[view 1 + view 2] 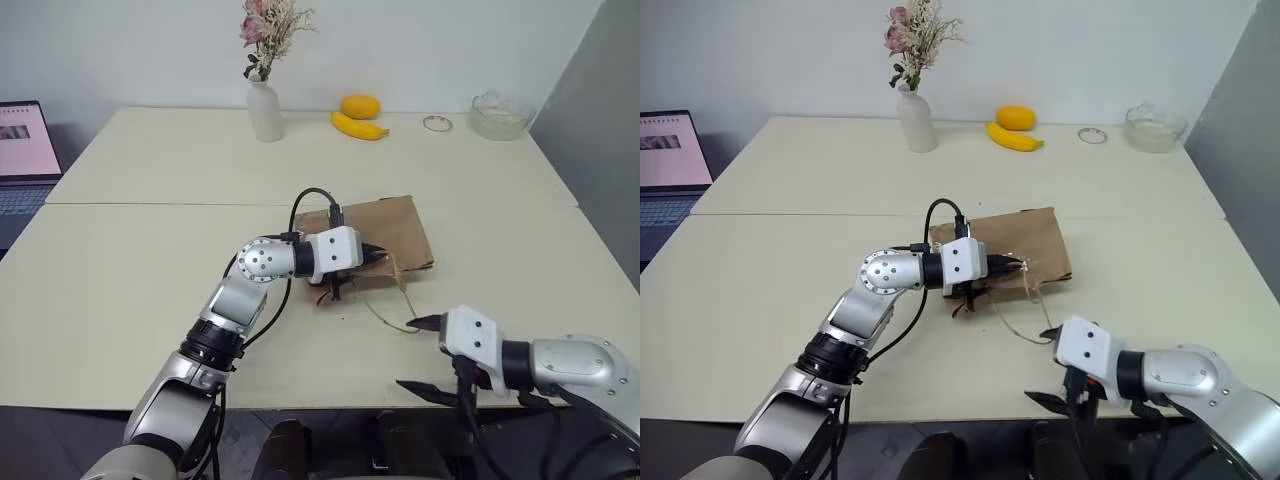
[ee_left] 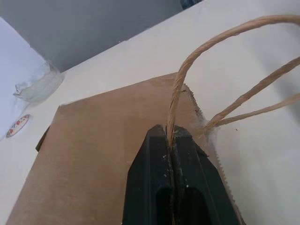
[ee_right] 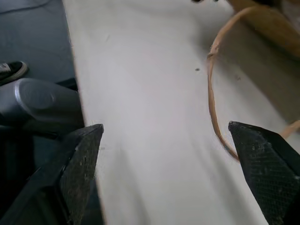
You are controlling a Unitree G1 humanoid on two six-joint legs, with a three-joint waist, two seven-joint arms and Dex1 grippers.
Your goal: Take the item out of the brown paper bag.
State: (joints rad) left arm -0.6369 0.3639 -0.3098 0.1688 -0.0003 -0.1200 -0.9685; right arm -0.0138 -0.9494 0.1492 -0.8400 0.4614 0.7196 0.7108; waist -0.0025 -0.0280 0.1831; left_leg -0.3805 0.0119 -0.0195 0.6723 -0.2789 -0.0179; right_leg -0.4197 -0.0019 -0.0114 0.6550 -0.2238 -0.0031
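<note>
Left gripper (image 2: pixel 171 140) pinches bag handle (image 2: pixel 180 79); contents probably hidden.

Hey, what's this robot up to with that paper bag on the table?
It is trying to get something out of the brown paper bag, which lies flat on the table. Its left hand is shut on one of the bag's string handles at the bag's mouth. Its right hand is wide open near the table's front edge, close to the other string handle lying loose on the tabletop. Whatever is inside the bag cannot be seen yet.
</note>
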